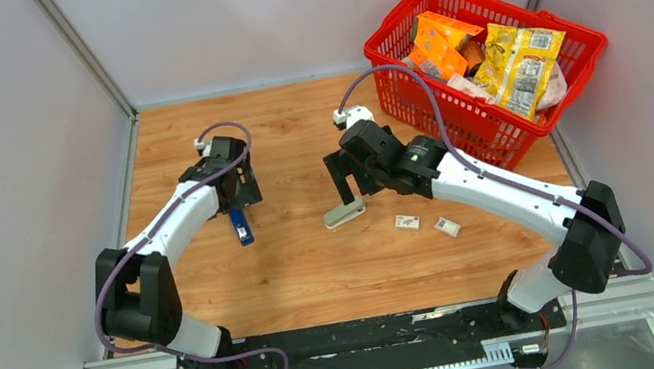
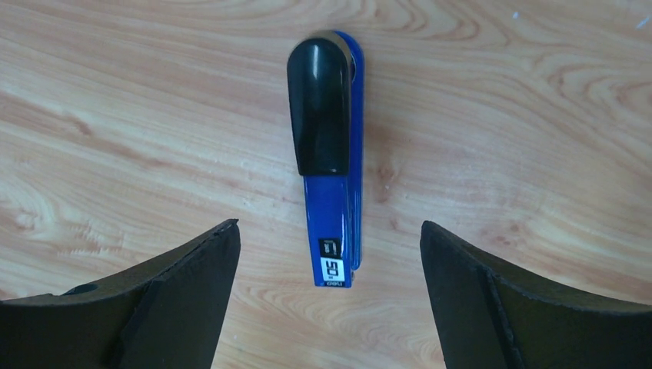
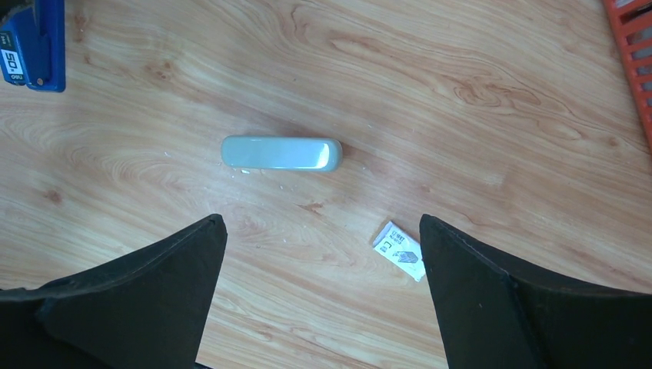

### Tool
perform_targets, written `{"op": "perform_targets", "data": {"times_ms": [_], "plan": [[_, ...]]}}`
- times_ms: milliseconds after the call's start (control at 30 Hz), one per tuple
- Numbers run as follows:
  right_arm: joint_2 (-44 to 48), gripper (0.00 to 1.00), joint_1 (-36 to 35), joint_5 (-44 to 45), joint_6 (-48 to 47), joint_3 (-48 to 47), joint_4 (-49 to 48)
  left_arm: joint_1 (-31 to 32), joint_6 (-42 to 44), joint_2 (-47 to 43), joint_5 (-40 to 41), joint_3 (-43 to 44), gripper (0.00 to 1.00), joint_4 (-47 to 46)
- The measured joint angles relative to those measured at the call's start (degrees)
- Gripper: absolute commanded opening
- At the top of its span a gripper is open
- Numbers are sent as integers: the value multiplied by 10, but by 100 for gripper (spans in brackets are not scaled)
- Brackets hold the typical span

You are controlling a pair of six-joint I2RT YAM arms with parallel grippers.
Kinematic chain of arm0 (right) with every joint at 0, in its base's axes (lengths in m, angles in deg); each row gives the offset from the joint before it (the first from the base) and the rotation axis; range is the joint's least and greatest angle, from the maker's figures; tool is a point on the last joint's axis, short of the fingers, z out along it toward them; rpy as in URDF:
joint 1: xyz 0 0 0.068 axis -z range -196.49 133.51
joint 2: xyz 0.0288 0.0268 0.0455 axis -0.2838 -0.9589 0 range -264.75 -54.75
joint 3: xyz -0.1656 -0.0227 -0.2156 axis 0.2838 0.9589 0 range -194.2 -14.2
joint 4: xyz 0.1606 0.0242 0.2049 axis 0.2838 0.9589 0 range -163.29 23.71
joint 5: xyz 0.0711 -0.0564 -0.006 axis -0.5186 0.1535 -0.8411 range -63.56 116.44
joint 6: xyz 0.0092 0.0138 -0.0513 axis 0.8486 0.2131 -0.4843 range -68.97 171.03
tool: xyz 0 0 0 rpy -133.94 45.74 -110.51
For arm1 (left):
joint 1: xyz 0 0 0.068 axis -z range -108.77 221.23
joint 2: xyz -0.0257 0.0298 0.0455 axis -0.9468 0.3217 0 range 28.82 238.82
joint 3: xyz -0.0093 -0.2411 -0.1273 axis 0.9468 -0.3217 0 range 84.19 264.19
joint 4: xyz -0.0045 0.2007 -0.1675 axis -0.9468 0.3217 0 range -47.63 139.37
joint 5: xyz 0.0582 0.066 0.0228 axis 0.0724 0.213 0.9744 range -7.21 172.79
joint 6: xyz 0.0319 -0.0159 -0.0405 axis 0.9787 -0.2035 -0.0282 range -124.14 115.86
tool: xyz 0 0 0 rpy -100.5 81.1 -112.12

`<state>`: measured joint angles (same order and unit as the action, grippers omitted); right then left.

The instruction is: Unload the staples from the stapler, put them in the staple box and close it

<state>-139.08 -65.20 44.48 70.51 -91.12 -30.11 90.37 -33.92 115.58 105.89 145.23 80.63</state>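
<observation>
We judge the task barely begun. The left gripper (image 2: 327, 234) hangs over the blue stapler (image 2: 330, 177) with its jaws spread wide to either side and nothing between them. The stapler lies flat on the table (image 1: 309, 279), black top closed down, and no finger touches it. The right gripper (image 3: 323, 223) is also wide open and empty. It hovers above a pale grey stapler (image 3: 281, 153), which lies closed on the wood further right, well apart from the blue one.

We see no loose staples anywhere on the table, so we take it they are inside, though neither stapler shows its magazine and we cannot tell which one is loaded. Two small white boxes (image 1: 407, 222) (image 1: 448, 226) lie just to the right of the grey stapler, and a red basket (image 1: 399, 9) of packets stands in the far corner.

Everything is left to do: grasp a stapler, open it, and bring the staples out.
</observation>
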Motion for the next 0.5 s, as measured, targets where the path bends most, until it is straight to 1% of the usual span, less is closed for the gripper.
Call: {"op": "perform_targets", "data": {"times_ms": [133,267,500], "plan": [[0,100,-5,-2,0,1,-2,-39,-2,0,-33,-8,94,-38],[0,100,-9,-2,0,1,-2,-66,-2,4,-51,-14,90,-57],[0,100,-14,-2,0,1,-3,-75,1,54,-78,-13,89,-77]]}}
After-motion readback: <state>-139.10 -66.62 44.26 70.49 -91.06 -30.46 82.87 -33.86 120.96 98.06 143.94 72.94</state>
